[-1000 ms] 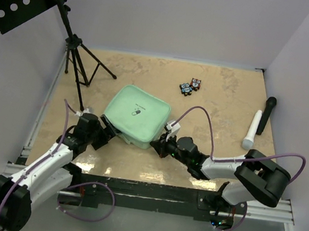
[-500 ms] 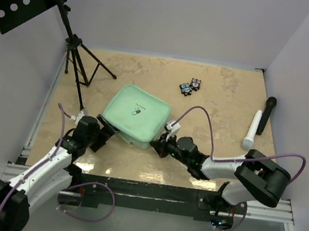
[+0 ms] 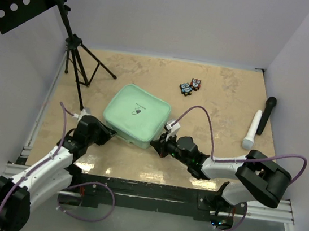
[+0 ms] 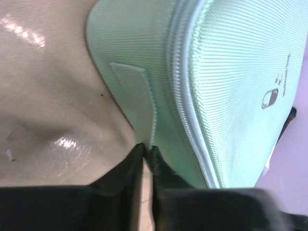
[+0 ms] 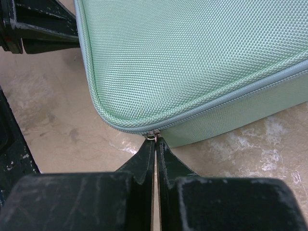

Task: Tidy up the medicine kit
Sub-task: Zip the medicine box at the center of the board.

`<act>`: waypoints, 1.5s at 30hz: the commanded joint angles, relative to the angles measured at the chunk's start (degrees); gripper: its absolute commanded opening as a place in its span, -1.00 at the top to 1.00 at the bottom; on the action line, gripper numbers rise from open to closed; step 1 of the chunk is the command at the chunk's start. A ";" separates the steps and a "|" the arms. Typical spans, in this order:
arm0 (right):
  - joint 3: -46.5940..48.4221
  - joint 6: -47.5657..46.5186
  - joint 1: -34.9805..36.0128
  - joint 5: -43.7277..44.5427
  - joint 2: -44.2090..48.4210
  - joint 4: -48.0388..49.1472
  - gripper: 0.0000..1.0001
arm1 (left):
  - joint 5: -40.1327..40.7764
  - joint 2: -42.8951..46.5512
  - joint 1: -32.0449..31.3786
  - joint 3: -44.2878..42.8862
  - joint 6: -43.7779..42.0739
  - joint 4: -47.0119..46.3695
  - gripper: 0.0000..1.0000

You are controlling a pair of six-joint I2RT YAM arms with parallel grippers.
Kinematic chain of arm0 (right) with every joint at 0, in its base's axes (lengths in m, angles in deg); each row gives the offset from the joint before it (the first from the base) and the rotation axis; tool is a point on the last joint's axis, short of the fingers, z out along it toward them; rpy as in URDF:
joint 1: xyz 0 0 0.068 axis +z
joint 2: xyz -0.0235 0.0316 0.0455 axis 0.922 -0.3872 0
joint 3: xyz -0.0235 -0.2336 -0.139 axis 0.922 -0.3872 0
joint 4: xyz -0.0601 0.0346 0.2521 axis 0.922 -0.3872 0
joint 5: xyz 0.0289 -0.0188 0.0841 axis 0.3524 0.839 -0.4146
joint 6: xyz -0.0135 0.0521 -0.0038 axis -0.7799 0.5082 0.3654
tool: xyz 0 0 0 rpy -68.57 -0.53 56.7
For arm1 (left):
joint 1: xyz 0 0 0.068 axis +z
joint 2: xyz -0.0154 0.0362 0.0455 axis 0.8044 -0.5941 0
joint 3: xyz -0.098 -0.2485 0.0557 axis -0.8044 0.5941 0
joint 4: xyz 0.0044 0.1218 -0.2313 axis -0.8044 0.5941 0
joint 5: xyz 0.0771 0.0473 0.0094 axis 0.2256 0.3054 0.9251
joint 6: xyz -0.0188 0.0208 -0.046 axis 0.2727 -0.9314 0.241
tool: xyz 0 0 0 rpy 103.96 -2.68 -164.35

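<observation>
At the far left a music stand (image 3: 74, 53) is standing on its tripod, one leg reaching towards the medicine kit (image 3: 136, 115), so room on that side is looking tight. The left gripper (image 4: 147, 149) is lying low on the table (image 3: 225, 96), its fingers pinching the lower end of the fabric tab (image 4: 131, 96) on the kit's side wall, probably anchoring the case against a pull from the other side. The kit itself is lying flat, lid up and zipped closed, in the middle of the table. At its near right corner the right gripper (image 5: 155, 140) is pressing its fingers together on the zip pull (image 5: 154, 136), which is sitting at the bend of the seam; the zip seems ready to be drawn along that edge. Two owl figures (image 3: 191, 86) are sitting behind the kit, and a white microphone (image 3: 252, 129) and a black microphone (image 3: 267, 114) are lying close together by the right wall, leaving bare table between them and the kit for the lid to be swinging open
</observation>
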 commanded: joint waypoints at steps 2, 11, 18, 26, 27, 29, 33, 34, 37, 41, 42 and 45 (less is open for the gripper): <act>1.74 -2.18 -0.20 -1.32 1.12 0.28 1.00 | -2.81 -3.89 -0.14 0.21 -1.64 -4.17 1.00; 1.21 -5.25 2.95 -1.58 1.64 0.10 1.00 | -1.77 -4.78 -0.31 1.80 1.08 -8.57 1.00; 2.97 -7.63 8.24 -1.58 0.42 0.80 1.00 | 2.89 -4.95 -2.59 1.01 4.42 -7.87 1.00; 1.74 -7.63 8.68 -2.89 2.26 4.23 1.00 | 6.93 -3.64 -5.84 1.88 6.35 -6.73 1.00; 1.83 -7.54 8.76 -3.34 2.08 4.58 1.00 | 7.72 -3.55 -6.37 1.71 6.70 -6.55 1.00; 2.27 -7.28 9.11 -4.22 1.21 5.11 1.00 | 8.78 -3.64 -7.51 1.36 7.23 -6.29 1.00; 3.32 -6.93 10.26 -4.48 -0.46 6.51 1.00 | 11.41 -4.69 -10.24 0.22 8.64 -5.06 1.00; 3.50 -6.75 10.52 -4.66 -0.64 6.95 1.00 | 12.29 -4.87 -11.11 0.13 9.16 -4.62 1.00; 3.85 -6.66 10.96 -5.45 -1.25 8.10 1.00 | 14.22 -4.96 -13.22 -0.22 10.48 -3.75 1.00; 4.11 -7.19 11.49 -6.68 -1.87 8.98 1.00 | 15.81 -5.66 -14.72 -0.22 11.89 -3.13 1.00; 4.29 -7.11 11.58 -6.86 -2.05 8.98 1.00 | 16.16 -5.83 -15.07 -0.14 12.33 -2.95 1.00; 5.08 -7.28 11.75 -7.38 -3.10 8.98 1.00 | 16.86 -6.36 -15.95 -0.31 13.12 -2.77 1.00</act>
